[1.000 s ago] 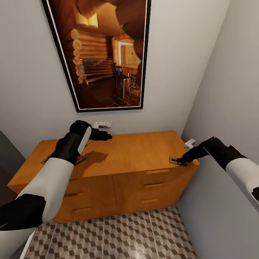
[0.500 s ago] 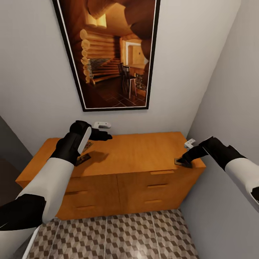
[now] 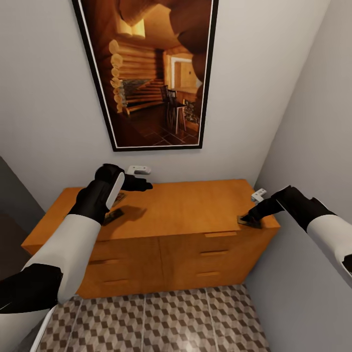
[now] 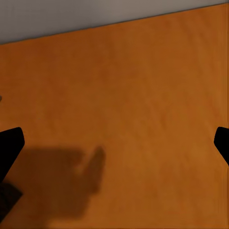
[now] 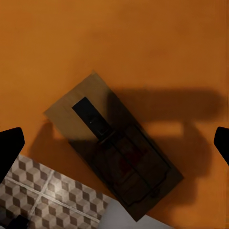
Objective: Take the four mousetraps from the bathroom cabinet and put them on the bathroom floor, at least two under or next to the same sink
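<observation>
Head view: grey-walled corner, large framed picture (image 3: 146,73) of a log interior above; cube-patterned bathroom floor (image 3: 161,322) below. Low orange-brown cabinet (image 3: 161,244) against the wall, drawer fronts shut, flat top in use as the work surface.

Left arm over the cabinet's left half; left gripper (image 3: 139,184) above the rear of the top, fingers spread wide in the left wrist view with bare wood between them, holding nothing. Two mousetraps beside that forearm, lying flat on the top: one (image 3: 119,197) partly hidden, another (image 3: 115,215) nearer the front edge.

Right gripper (image 3: 249,217) at the front right corner, poised directly over a third mousetrap (image 5: 112,155). Right wrist view: fingers parted well to either side, not yet closed on anything. Trap set askew, one corner past the cabinet edge with floor tiles visible beneath.

Handling, as judged: rigid, very light, thin; liable to skid on smooth wood or tip off the corner if nudged. Spring bar and wire parts best avoided. Grip advised across the two long edges of the base.

Fourth trap not located.
</observation>
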Motion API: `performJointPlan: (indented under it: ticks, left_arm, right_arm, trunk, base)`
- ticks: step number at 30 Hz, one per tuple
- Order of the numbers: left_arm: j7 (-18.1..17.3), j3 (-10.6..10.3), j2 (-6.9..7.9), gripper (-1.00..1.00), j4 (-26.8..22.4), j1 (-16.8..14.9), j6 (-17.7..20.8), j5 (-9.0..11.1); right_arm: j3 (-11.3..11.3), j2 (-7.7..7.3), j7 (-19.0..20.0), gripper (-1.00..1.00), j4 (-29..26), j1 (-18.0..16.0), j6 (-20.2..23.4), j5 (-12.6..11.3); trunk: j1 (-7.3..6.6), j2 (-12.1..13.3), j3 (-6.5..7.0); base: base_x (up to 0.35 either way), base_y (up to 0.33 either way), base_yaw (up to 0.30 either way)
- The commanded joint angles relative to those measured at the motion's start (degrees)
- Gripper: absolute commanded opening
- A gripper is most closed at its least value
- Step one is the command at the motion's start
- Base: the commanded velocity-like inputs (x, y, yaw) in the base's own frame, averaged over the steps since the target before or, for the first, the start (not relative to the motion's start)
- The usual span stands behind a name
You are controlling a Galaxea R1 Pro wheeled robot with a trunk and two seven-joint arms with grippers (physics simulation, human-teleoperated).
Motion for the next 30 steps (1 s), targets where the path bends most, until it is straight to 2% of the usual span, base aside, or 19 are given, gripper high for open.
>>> performJointPlan:
  ticks: [1,10,30]
  left_arm:
    - [0.3,0.0,-0.01,1.0,0.0,-0.1,0.2,0.5]
    - [0.3,0.0,-0.02,1.0,0.0,-0.1,0.2,0.6]
    - [0.3,0.0,0.01,1.0,0.3,-0.1,0.2,0.5]
  right_arm:
    - [0.0,-0.04,0.4,1.0,-0.1,0.0,0.1,0.6]
    - [0.0,-0.12,0.5,1.0,-0.1,0.0,0.1,0.6]
    - [0.4,0.46,0.8,1.0,-0.2,0.0,-0.6,0.9]
  trunk:
    - [0.02,-0.1,-0.09]
    - [0.02,-0.1,-0.09]
    - [0.02,-0.1,-0.09]
  base:
    - [0.0,-0.115,0.002]
    - [0.0,-0.14,0.001]
    - [0.0,-0.011,0.0]
